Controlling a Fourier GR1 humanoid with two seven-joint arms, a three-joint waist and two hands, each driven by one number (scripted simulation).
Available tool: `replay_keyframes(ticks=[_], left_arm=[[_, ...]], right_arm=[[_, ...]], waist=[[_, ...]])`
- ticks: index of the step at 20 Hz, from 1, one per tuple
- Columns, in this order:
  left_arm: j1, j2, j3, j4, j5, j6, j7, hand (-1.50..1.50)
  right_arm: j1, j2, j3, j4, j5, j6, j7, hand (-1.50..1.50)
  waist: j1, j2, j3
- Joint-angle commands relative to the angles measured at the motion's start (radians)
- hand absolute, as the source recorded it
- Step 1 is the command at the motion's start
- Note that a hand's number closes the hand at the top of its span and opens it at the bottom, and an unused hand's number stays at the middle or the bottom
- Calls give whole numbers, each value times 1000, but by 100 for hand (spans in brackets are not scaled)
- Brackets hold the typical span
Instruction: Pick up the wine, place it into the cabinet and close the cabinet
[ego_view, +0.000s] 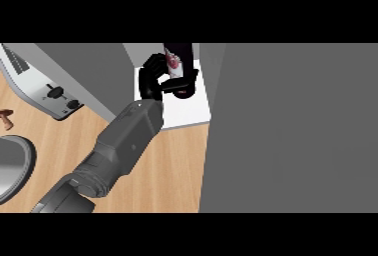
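Note:
The wine bottle, dark with a white and red label, stands tilted inside the open cabinet, over its white floor. My left hand is curled round the bottle from the left and front, hiding its lower part. The grey forearm runs in from the lower left up to the cabinet opening. The wide grey cabinet door stands open at the right and fills that side of the view. My right hand does not show.
A grey cabinet panel borders the opening on the left. A silver toaster sits at the far left on the wooden counter. A grey round plate and a small brown object lie at the left edge.

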Motion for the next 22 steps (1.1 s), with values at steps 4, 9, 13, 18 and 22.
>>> replay_keyframes(ticks=[4,9,13,18,22], left_arm=[[-40,0,29,40,15,7,16,150],[-66,19,-50,107,-71,88,3,150],[-62,54,-116,115,-139,171,12,150],[-14,90,-142,116,-168,214,19,150],[-4,95,-158,116,-186,254,46,150]], right_arm=[[18,-7,-18,-11,-17,8,-4,-150],[13,3,-6,-5,-21,15,-15,-150],[9,-6,-7,-6,-11,19,-14,-150],[-2,0,-16,-16,-34,10,-10,-150],[-1,5,4,-8,-22,13,-9,-150]], waist=[[13,7,0],[13,10,0],[9,13,1],[-4,20,-1],[-8,24,-2]])
